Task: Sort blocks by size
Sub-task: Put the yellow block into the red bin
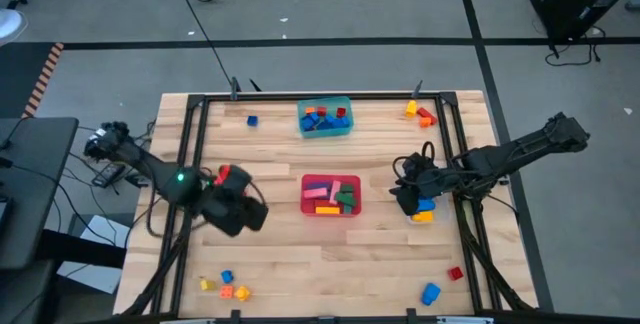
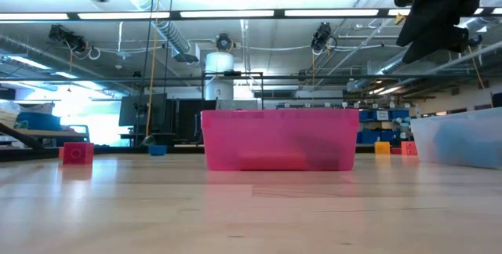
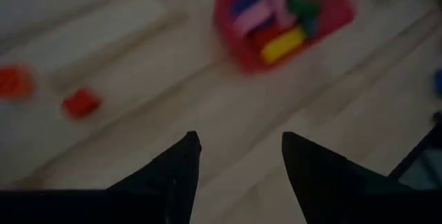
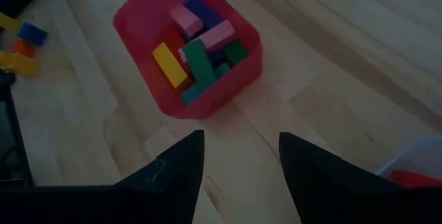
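The blocks are small coloured bricks. Several lie in the red tub point(image 1: 331, 211) at mid-table and in the teal tub point(image 1: 325, 130) at the far edge. Loose ones rest flat on the table: a red one point(image 1: 225, 174), a blue one point(image 1: 252, 120), an orange-yellow pair point(image 1: 420, 112), a near-left cluster point(image 1: 225, 284), and a red point(image 1: 455, 273) and a blue point(image 1: 431, 292) at the near right. My left gripper point(image 1: 250, 214) point(image 3: 242, 141) hovers open left of the red tub, empty. My right gripper point(image 1: 405, 199) point(image 4: 242, 137) hovers open right of it, empty.
A clear tub point(image 2: 459, 140) point(image 4: 414, 165) stands right of the red tub, mostly under my right arm in the high view, with blue and yellow blocks point(image 1: 425, 209) showing there. A dark frame point(image 1: 200, 104) runs around the table's edges. Bare wood lies near the table's front middle.
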Available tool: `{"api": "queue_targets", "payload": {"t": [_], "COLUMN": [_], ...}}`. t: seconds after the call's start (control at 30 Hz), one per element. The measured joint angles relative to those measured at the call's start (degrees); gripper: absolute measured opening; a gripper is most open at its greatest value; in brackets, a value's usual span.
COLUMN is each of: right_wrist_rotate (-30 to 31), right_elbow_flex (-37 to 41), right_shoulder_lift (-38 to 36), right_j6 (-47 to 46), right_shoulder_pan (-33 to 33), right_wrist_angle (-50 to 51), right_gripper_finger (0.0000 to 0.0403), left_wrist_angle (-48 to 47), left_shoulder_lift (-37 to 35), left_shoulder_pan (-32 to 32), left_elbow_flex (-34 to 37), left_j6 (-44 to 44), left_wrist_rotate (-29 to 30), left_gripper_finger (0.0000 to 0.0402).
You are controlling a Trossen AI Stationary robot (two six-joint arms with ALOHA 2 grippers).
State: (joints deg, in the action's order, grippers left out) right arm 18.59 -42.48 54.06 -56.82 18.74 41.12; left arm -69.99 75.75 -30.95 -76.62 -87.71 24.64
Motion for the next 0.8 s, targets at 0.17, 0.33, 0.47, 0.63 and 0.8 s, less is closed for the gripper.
{"api": "queue_targets", "payload": {"t": [0.17, 0.33, 0.47, 0.63, 0.8], "right_wrist_rotate": [0.0, 0.0, 0.0, 0.0, 0.0], "right_elbow_flex": [0.0, 0.0, 0.0, 0.0, 0.0], "right_shoulder_lift": [0.0, 0.0, 0.0, 0.0, 0.0], "right_j6": [0.4, 0.4, 0.4, 0.5, 0.5], "right_shoulder_pan": [0.0, 0.0, 0.0, 0.0, 0.0], "right_wrist_angle": [0.0, -0.1, -0.1, -0.1, -0.1], "right_gripper_finger": [0.0199, 0.0199, 0.0197, 0.0197, 0.0196], "left_wrist_angle": [-7.1, -9.2, -9.5, -13.2, -17.1], "left_shoulder_lift": [2.0, 4.5, 6.6, 9.9, 13.4], "left_shoulder_pan": [-3.6, -4.7, -4.8, -4.7, -4.7], "left_elbow_flex": [0.0, 0.0, 0.0, 0.0, 0.0], "left_j6": [-6.2, -7.0, -7.0, -7.1, -7.0], "left_wrist_rotate": [-6.0, -6.2, -6.3, -7.7, -12.2], "left_gripper_finger": [0.0213, 0.0213, 0.0213, 0.0219, 0.0248]}}
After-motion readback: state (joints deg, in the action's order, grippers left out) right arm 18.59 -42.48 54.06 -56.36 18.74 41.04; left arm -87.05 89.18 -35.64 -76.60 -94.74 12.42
